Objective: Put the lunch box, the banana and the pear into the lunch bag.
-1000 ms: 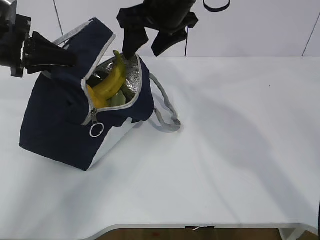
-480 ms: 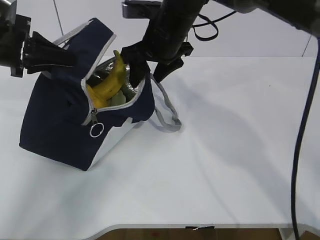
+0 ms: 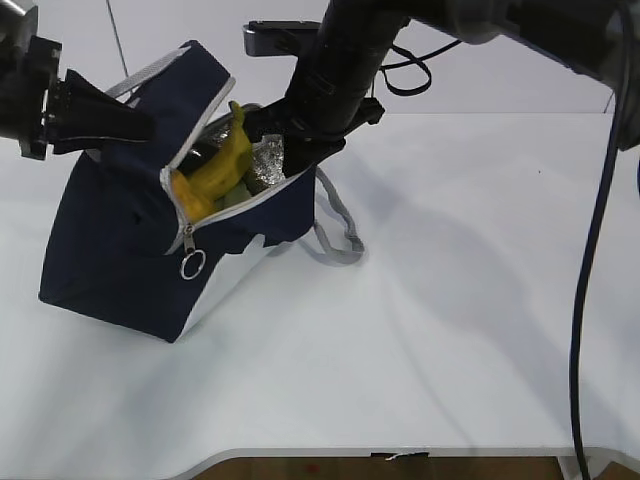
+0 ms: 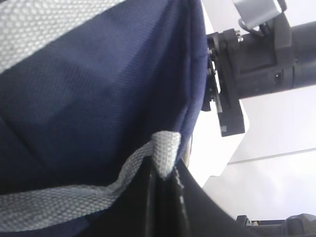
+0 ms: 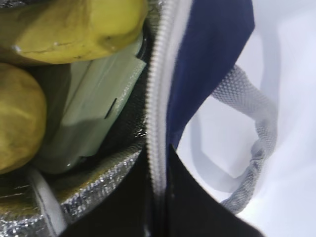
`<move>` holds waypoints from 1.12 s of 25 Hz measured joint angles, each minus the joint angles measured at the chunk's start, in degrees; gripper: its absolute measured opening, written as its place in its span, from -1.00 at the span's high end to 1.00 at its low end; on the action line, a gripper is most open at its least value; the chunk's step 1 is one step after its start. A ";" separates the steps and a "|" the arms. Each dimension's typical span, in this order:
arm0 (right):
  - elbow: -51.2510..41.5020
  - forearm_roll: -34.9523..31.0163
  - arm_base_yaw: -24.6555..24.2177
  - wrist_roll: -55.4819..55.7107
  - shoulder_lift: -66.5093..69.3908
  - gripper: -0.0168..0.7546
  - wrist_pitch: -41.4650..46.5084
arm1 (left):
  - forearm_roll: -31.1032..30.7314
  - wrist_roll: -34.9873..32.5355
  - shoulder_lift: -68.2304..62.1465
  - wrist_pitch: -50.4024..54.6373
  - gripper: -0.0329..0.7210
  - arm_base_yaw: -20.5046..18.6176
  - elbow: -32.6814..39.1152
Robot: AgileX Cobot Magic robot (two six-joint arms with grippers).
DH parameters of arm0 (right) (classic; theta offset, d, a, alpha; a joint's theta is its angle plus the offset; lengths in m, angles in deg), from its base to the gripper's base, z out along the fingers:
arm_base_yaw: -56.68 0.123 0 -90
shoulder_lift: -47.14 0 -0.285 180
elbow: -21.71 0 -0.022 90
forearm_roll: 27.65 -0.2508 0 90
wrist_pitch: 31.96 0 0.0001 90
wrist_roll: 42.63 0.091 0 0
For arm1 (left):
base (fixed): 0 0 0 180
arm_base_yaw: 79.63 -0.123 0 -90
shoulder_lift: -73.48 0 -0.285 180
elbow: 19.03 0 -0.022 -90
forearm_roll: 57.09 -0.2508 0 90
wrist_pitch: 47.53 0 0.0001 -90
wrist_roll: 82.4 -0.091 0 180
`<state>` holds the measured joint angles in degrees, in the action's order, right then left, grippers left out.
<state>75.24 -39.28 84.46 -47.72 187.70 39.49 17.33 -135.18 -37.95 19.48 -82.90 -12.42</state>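
Note:
The navy lunch bag stands tilted on the white table, its mouth open. The banana sticks out of the mouth. In the right wrist view the banana, the pear and the lunch box with its sage-green lid lie together inside the silver lining. My left gripper is shut on the bag's grey handle at the raised flap and holds it up. My right gripper is shut on the zipper rim at the mouth's right side.
The bag's other grey handle lies looped on the table to its right. A metal ring pull hangs at the zipper's end. A black cable hangs at the far right. The table's front edge runs along the bottom.
My right gripper came down from above the bag to the mouth's right rim and shut on the zipper edge. The left gripper kept its hold on the handle.

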 joint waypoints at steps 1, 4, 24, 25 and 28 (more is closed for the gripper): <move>0.53 0.77 0.00 0.00 0.09 0.94 0.00 | -0.05 0.00 0.00 0.00 0.88 0.30 0.00; 2.29 3.10 0.00 0.00 -0.06 0.94 0.34 | -0.02 0.13 0.00 0.00 0.88 2.79 0.00; -6.56 19.03 0.15 1.91 -19.30 0.94 2.86 | 14.18 0.26 -0.13 -15.96 0.88 20.39 0.00; -7.19 20.01 0.15 2.14 -19.39 0.94 2.86 | 14.31 0.26 -0.13 -17.02 0.88 21.03 0.00; -10.12 22.62 0.15 2.60 -19.39 0.94 2.76 | 14.83 0.26 -0.13 -20.68 0.88 22.63 0.00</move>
<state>65.11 -16.66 84.62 -45.12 168.31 42.25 32.16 -134.91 -38.08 -1.20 -60.27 -12.42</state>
